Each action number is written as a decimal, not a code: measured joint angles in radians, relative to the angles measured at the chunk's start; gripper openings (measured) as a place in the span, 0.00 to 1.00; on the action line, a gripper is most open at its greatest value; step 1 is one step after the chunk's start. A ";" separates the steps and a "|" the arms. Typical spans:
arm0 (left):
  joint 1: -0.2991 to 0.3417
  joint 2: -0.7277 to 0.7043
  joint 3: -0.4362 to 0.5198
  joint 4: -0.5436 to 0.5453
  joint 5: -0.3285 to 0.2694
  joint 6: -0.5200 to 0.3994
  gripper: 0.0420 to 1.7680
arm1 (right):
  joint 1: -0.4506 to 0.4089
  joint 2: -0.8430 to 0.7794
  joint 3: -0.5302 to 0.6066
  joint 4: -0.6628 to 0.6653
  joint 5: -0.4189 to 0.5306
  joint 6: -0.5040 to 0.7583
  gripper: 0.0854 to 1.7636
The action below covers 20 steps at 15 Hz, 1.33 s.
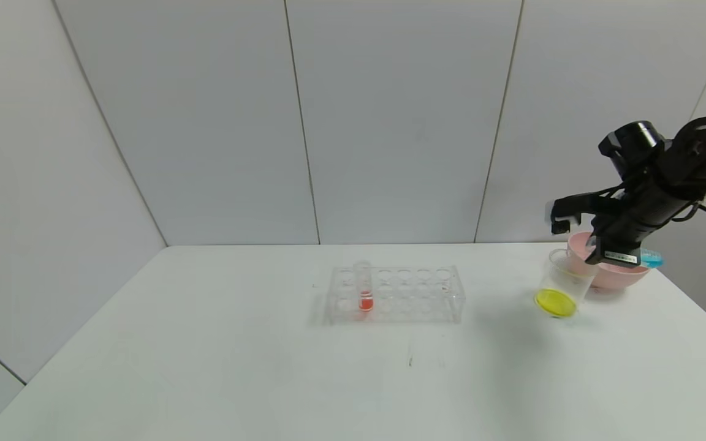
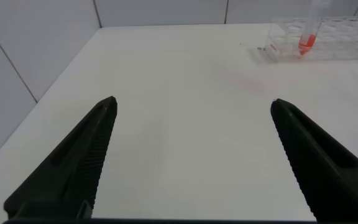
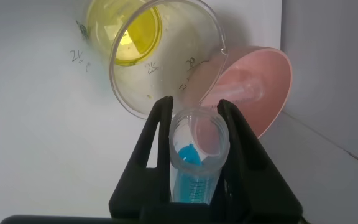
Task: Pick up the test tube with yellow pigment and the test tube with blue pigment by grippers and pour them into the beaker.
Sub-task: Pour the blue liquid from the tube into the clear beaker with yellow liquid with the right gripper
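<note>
My right gripper is shut on the test tube with blue pigment. The tube is tilted, and its blue end sticks out behind the fingers. Its open mouth hangs over the near rim of the beaker, and blue liquid is still inside the tube. The beaker holds yellow liquid at its bottom. A clear tube lies in the pink bowl; I cannot tell whether it is the test tube with yellow pigment. My left gripper is open over bare table, far from the beaker.
The pink bowl touches the beaker on its far right side, near the table's right edge. A clear tube rack stands mid-table with one orange-red tube. White wall panels rise behind.
</note>
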 joint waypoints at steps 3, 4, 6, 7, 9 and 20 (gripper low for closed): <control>0.000 0.000 0.000 0.000 0.000 0.000 1.00 | 0.007 0.002 0.000 -0.001 -0.020 -0.010 0.27; 0.000 0.000 0.000 0.000 0.000 0.000 1.00 | 0.011 0.003 0.000 -0.002 -0.037 -0.015 0.27; 0.000 0.000 0.000 0.000 0.000 0.000 1.00 | 0.014 0.004 0.000 -0.003 -0.045 -0.018 0.27; 0.000 0.000 0.000 0.000 0.000 0.000 1.00 | 0.015 0.005 0.000 -0.003 -0.046 -0.017 0.27; 0.000 0.000 0.000 0.000 0.000 0.000 1.00 | 0.015 0.007 0.000 -0.003 -0.047 -0.018 0.27; 0.000 0.000 0.000 0.000 0.000 0.000 1.00 | 0.024 0.013 0.000 -0.004 -0.113 -0.043 0.27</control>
